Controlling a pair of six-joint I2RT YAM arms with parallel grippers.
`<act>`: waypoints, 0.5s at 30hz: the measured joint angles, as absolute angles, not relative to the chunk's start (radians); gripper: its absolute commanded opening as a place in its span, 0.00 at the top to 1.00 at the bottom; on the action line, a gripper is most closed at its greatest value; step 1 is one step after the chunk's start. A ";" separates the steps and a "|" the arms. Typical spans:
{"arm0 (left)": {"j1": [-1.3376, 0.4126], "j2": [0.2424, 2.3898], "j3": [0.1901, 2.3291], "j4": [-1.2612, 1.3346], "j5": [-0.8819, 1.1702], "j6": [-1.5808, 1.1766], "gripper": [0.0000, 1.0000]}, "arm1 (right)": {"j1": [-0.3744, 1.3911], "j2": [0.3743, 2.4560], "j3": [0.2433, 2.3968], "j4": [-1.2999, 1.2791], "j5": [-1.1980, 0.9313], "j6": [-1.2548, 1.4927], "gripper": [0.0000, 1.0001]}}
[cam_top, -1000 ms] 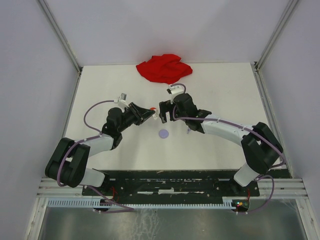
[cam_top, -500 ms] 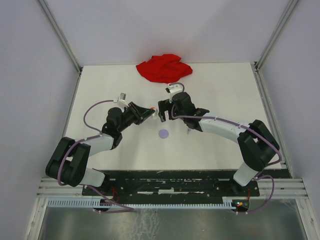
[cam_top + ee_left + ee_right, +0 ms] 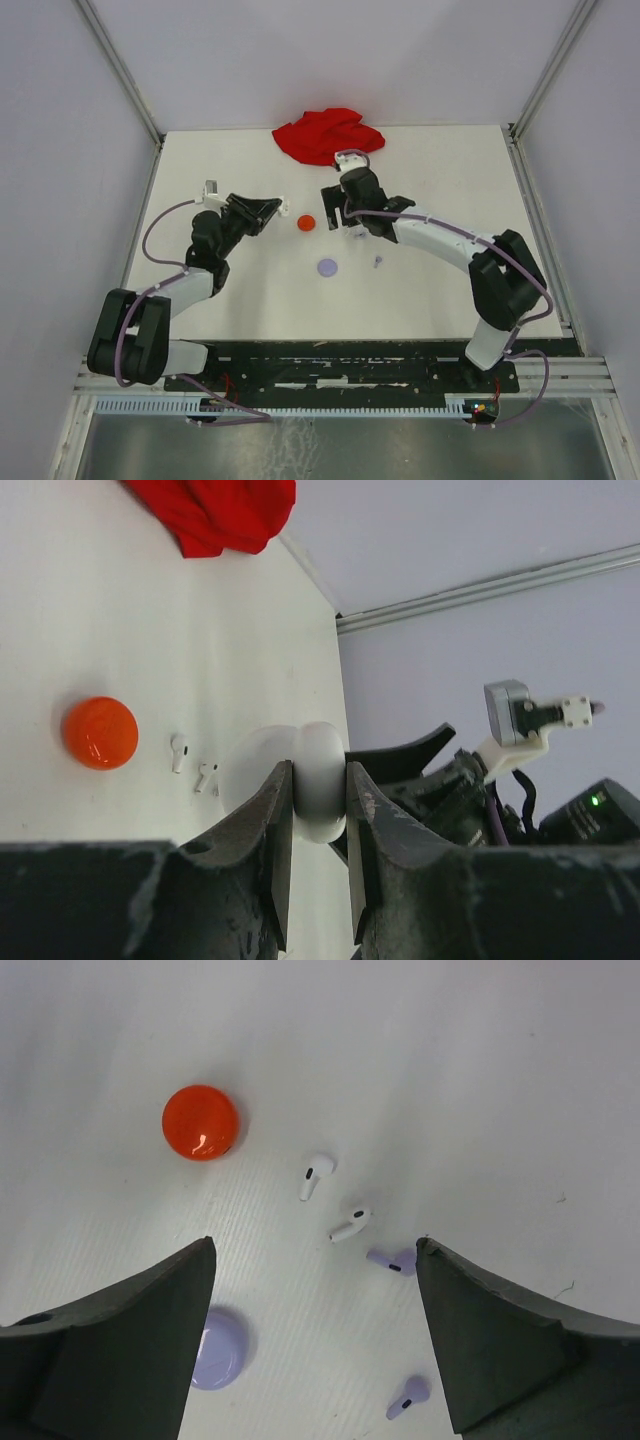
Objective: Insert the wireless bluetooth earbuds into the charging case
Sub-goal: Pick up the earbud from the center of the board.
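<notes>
Currently the left gripper point(image 3: 320, 780) is pressed together on a white charging case point(image 3: 290, 752), holding it lifted above the table point(image 3: 450, 290) on the left side, while the right gripper point(image 3: 315, 1260) hangs spread wide and empty over the loose pieces at mid-table. Two white earbuds point(image 3: 316, 1175) lie apart from each other just right of the red round case point(image 3: 200, 1122), with two lavender earbuds point(image 3: 392, 1259) a little further right and nearer, and the lavender round case point(image 3: 215, 1350) on the near side; a red cloth point(image 3: 328, 135) sits at the far edge, well clear. The step in hand looks like fetching a white earbud for the held case. To do it well, the right claw should settle over one white earbud alone, fingers set across its stem rather than its bulb, since so small and smooth a piece will likely squirt out of a slanted pinch. The neighbouring earbud lies near enough to be nudged, so a straight descent is wiser than a sweep. Whether the held case is open towards the right arm cannot be told from these views, and that needs settling before any insertion
</notes>
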State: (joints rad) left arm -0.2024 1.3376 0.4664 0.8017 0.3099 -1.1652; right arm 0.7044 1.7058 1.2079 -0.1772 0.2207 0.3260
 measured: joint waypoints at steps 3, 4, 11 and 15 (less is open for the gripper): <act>-0.199 1.325 0.464 0.810 0.308 -1.177 0.97 | 0.692 1.811 1.370 -0.270 0.227 0.305 0.21; -0.198 1.324 0.463 0.812 0.308 -1.178 0.97 | 0.690 1.850 1.422 -0.294 0.227 0.297 0.23; -0.170 1.319 0.453 0.816 0.328 -1.189 0.97 | 0.686 2.070 1.699 -0.488 0.207 0.279 0.36; -0.153 1.309 0.451 0.816 0.347 -1.197 0.97 | 0.680 2.135 1.758 -0.551 0.189 0.289 0.40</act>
State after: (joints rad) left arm -0.1528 1.3090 0.4515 0.8158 0.3466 -1.1969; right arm 0.6796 2.1349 1.7580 -0.5510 0.1886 0.2886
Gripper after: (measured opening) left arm 0.305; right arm 0.619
